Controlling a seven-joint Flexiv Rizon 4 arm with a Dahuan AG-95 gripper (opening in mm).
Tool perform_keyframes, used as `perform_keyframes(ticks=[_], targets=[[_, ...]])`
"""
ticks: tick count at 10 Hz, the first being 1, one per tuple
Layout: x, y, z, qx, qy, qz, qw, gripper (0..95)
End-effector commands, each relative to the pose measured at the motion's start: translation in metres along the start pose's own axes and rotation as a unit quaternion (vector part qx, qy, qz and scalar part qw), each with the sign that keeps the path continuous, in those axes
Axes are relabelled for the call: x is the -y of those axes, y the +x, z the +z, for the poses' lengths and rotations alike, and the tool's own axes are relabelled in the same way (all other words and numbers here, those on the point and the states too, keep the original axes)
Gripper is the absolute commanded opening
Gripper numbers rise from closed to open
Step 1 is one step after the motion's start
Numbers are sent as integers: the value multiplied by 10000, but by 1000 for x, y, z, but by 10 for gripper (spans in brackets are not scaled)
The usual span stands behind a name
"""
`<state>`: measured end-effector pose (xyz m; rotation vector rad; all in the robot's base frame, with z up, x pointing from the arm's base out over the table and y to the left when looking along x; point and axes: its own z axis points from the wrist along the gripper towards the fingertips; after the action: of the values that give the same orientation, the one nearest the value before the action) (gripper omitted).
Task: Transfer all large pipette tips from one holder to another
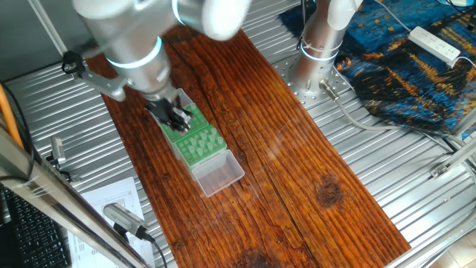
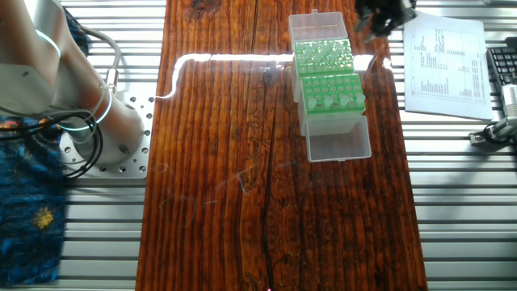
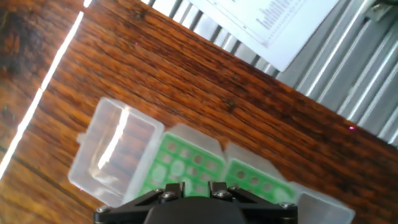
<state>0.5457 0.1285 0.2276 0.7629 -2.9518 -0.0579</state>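
Hand (image 1: 175, 113), one fixed view: over the far green rack (image 1: 181, 119); its fingers are only slightly parted. Other fixed view: two green racks, the second (image 2: 331, 90) adjoining, large pipette tips (image 2: 344, 99) scattered there, count unclear, on wooden desk (image 2: 226, 178). Hand view: one printed sheet (image 3: 273, 25) on ribbed metal beyond.

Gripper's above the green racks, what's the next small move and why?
Probably a short move down over one tip. The gripper hangs above the two green racks, and the hand view shows them at its bottom edge. The pipette tips sit upright in their holes, none visibly held. The gripper is only slightly open, so check that first.
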Motion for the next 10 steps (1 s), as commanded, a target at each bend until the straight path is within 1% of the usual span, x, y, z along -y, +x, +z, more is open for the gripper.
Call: perform_keyframes(ticks=[1, 3, 4, 6, 7, 8, 10], targets=[[-13, -3, 8, 4, 64, 299, 9995, 190], [-19, -9, 18, 6, 92, 624, 9980, 190], [-19, -10, 21, 0, 113, 674, 9977, 190], [-13, -11, 34, 21, 161, 751, 9970, 190], [-12, -12, 36, 28, 163, 761, 9970, 190], [-9, -11, 43, 115, 174, 770, 9968, 190], [-9, -8, 47, 158, 145, 813, 9965, 190]])
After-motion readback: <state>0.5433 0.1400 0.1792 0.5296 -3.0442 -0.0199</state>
